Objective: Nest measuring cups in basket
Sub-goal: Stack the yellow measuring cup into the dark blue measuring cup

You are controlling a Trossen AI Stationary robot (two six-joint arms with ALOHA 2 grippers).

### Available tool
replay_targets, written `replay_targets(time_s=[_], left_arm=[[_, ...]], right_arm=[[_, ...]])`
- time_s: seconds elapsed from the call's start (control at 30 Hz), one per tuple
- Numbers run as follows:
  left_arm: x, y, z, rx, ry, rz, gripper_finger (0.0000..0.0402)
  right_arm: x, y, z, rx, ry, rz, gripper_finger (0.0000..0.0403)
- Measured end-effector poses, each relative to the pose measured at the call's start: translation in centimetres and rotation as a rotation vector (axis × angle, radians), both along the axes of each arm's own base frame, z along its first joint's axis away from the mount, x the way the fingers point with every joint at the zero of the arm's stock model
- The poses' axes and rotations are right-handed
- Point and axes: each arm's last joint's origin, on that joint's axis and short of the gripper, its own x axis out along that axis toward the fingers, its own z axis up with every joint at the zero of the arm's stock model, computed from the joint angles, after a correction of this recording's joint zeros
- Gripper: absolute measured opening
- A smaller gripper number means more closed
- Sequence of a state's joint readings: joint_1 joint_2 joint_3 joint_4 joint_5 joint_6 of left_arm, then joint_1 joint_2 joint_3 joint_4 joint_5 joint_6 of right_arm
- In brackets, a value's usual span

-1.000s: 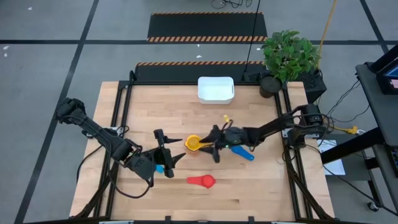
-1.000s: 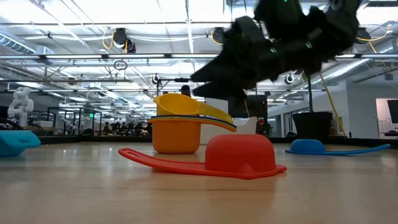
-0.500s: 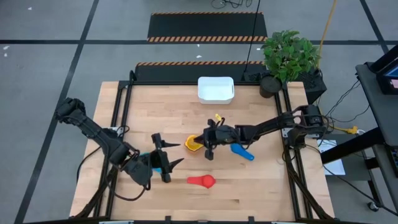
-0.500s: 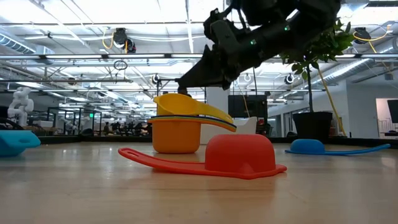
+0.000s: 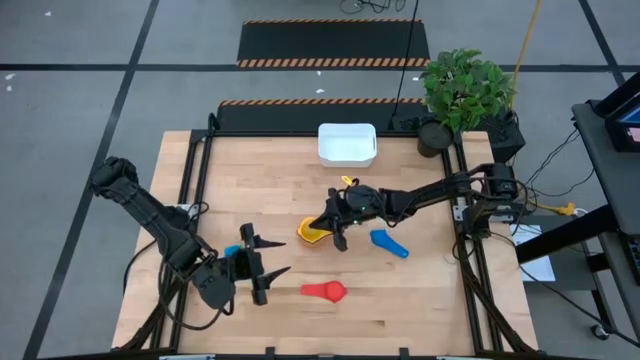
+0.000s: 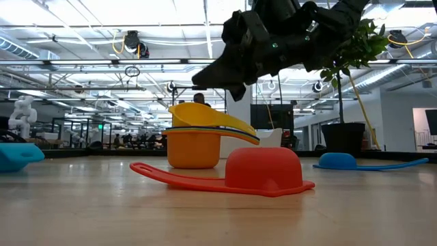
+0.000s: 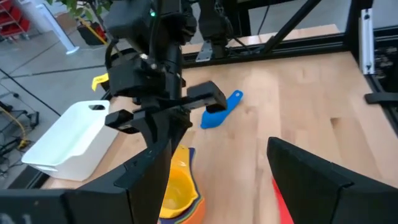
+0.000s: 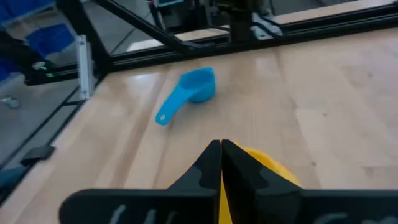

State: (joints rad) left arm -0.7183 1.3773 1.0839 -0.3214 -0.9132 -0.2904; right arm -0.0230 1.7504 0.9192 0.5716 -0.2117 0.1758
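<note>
A yellow measuring cup (image 6: pixel 205 116) sits nested in an orange cup (image 6: pixel 193 150) at mid-table, upright. My right gripper (image 5: pixel 332 228) hangs shut just above this stack (image 8: pixel 267 165) and holds nothing. A red cup (image 5: pixel 326 291) lies mouth down toward the near edge. A dark blue cup (image 5: pixel 388 243) lies to the right of the stack. A light blue cup (image 5: pixel 236 252) lies beside my left gripper (image 5: pixel 262 272), which hovers open near the front left. The white basket (image 5: pixel 347 144) stands at the far edge.
A potted plant (image 5: pixel 463 88) stands at the table's far right corner, beyond the basket. Black frame rails (image 5: pixel 200 160) run along the table's sides. Bare wood lies between the stack and the basket (image 7: pixel 65 140).
My right gripper has shut on nothing, risen a little and drifted toward the table's left and far side above the yellow-and-orange stack, rolling slightly. My left gripper has swung toward the near edge, still open. The cups lie where they were.
</note>
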Motion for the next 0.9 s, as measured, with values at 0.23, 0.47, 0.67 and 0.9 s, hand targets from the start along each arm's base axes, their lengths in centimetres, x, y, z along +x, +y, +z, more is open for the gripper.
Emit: replay_targets(time_s=[0.23, 0.47, 0.67, 0.9], left_arm=[[-0.2, -0.3, 0.0, -0.012, -0.005, -0.007, 0.0269], [-0.2, -0.3, 0.0, -0.004, -0.003, -0.01, 0.0269], [-0.1, -0.2, 0.0, 0.036, 0.008, -0.021, 0.0269], [-0.1, -0.1, 0.0, 0.063, 0.015, -0.028, 0.0269]], right_arm=[[-0.2, -0.9, -0.6, -0.001, 0.064, -0.028, 0.0004], [-0.5, -1.5, -1.1, -0.006, 0.117, -0.044, 0.0004], [-0.4, -1.7, -2.3, -0.044, 0.168, -0.091, 0.0004], [0.2, -1.7, -3.5, -0.04, 0.153, -0.109, 0.0004]])
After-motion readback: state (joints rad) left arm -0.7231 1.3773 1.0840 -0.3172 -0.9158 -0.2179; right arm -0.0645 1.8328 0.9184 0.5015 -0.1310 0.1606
